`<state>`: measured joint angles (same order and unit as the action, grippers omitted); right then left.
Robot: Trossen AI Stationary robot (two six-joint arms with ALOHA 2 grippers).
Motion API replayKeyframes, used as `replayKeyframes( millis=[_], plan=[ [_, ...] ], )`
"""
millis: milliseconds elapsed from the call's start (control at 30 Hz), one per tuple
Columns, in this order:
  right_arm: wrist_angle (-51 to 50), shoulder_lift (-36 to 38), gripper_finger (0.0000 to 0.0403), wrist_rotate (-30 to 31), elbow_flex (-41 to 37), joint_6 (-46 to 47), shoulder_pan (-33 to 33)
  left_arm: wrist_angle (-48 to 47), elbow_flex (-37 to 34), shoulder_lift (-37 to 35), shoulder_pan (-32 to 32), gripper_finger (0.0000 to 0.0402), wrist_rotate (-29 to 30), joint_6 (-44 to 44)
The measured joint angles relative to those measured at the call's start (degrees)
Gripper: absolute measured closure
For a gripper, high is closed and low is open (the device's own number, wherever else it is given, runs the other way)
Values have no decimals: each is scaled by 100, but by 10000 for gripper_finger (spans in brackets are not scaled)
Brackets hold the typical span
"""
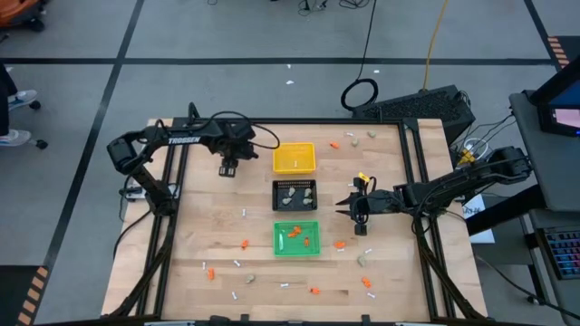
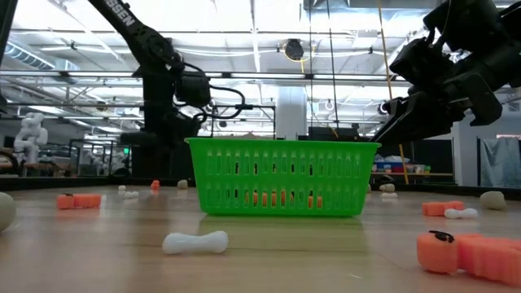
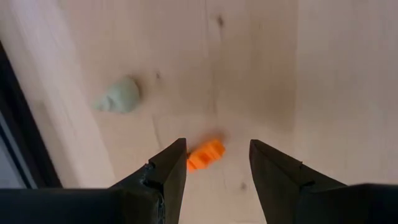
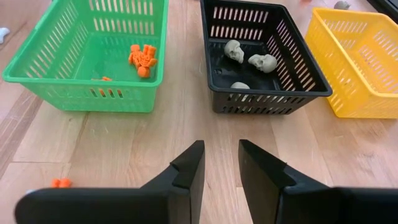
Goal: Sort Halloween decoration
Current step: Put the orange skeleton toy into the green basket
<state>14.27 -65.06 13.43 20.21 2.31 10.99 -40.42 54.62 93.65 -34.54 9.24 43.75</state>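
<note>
My left gripper hangs open over the table's far left, left of the yellow tray, pointing down. In the left wrist view a small orange bit lies on the wood below the gap between its fingers, close to one fingertip, with a beige-grey lump lying farther off. My right gripper waits right of the black tray, slightly open with nothing between its fingers. The green tray holds orange bits; the black tray holds beige-grey lumps.
Loose pieces lie scattered over the wood: orange bits, thin white sticks, beige-grey lumps. The three trays stand in a column at the table's middle. An orange bit lies near my right gripper.
</note>
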Motion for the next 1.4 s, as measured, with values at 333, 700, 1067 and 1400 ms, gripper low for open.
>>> replayKeyframes(
  millis=[333, 700, 1067, 1400],
  plan=[
    [1, 0, 316, 0, 0, 2, 2, -45, -93, 0, -36, 233, 268, 599],
    [1, 0, 316, 0, 0, 2, 2, -54, -91, 42, -324, 233, 303, 1028],
    [1, 0, 316, 2, 0, 2, 2, 293, -84, 440, -373, 233, 157, 1724],
    [-1, 0, 316, 2, 0, -11, 1, 253, -72, 535, -363, 279, 156, 1830]
  ],
)
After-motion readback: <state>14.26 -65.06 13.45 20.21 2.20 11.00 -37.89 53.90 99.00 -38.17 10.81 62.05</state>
